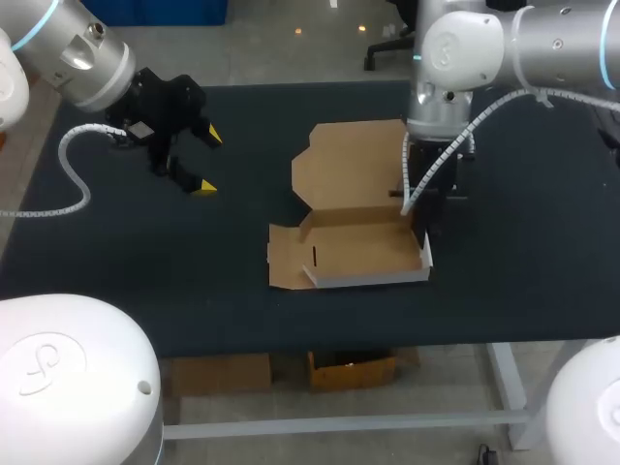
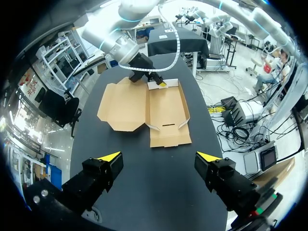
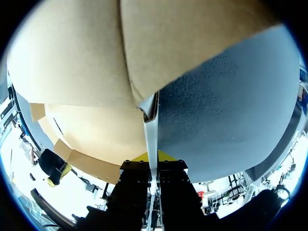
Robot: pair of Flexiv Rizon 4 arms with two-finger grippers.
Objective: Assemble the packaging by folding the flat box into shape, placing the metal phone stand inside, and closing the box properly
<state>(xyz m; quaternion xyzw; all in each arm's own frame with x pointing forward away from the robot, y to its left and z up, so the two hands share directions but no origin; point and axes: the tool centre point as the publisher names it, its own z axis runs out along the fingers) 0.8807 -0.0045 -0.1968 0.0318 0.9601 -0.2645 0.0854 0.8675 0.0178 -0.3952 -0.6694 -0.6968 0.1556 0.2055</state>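
One box (image 1: pixel 358 252) is all I count on the table (image 1: pixel 116 252). It sits about mid-table, half formed: the tray is nearest me with its white front wall up, and the brown lid (image 1: pixel 349 165) lies open flat behind it, towards the far edge. The tray's long axis runs across the table, left to right. I see no phone stand in any view, so that count is zero for now. The relation that matters is at the tray's right end. My right gripper (image 1: pixel 422 211) comes down there from above, and in its own wrist view the right gripper (image 3: pixel 151 156) has its yellow tips pinched together on the thin side wall (image 3: pixel 151 126), one finger on each face of it. The wall stands on edge, running straight out ahead of the fingers. At the opposite end, the end flap (image 1: pixel 284 257) lies splayed out flat on the cloth. That flap faces my left gripper (image 1: pixel 205 162), which hangs well apart from the box with its fingers spread wide and nothing between them. From the left wrist the box (image 2: pixel 166 108) lies straight ahead, lengthwise away from it. I count two grippers, the right one far nearer, so I judge the next fold is the right arm's.
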